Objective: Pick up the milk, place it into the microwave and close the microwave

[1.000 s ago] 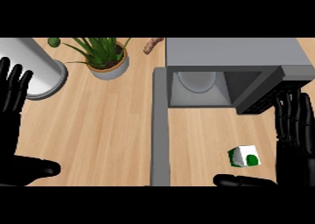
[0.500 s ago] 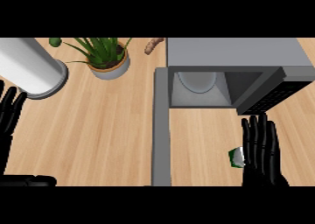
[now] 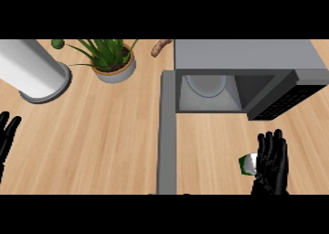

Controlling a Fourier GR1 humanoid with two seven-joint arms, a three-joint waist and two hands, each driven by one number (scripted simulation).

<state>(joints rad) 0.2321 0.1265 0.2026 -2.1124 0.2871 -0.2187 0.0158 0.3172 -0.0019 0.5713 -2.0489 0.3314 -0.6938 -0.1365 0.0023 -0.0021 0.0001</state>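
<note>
The milk [image 3: 247,163] is a small white and green carton on the wooden counter at the lower right, mostly hidden by my right hand [image 3: 272,162]. That hand lies flat against the carton's right side, fingers straight and pointing away from me. The grey microwave [image 3: 245,73] stands at the back right, its door [image 3: 282,98] swung open to the left, showing a pale turntable plate [image 3: 206,84] inside. My left hand [image 3: 2,137] rests open at the left edge, fingers up.
A white cylinder [image 3: 29,68] stands at the back left. Beside it is a potted green plant [image 3: 112,61]. The microwave's open grey door runs down the counter's middle. A brownish object [image 3: 160,47] lies behind the microwave's left corner.
My right hand has slid left and nearer to the lower edge, now covering the milk's right side. The left hand has dropped lower at the left edge. The view has not shifted.
</note>
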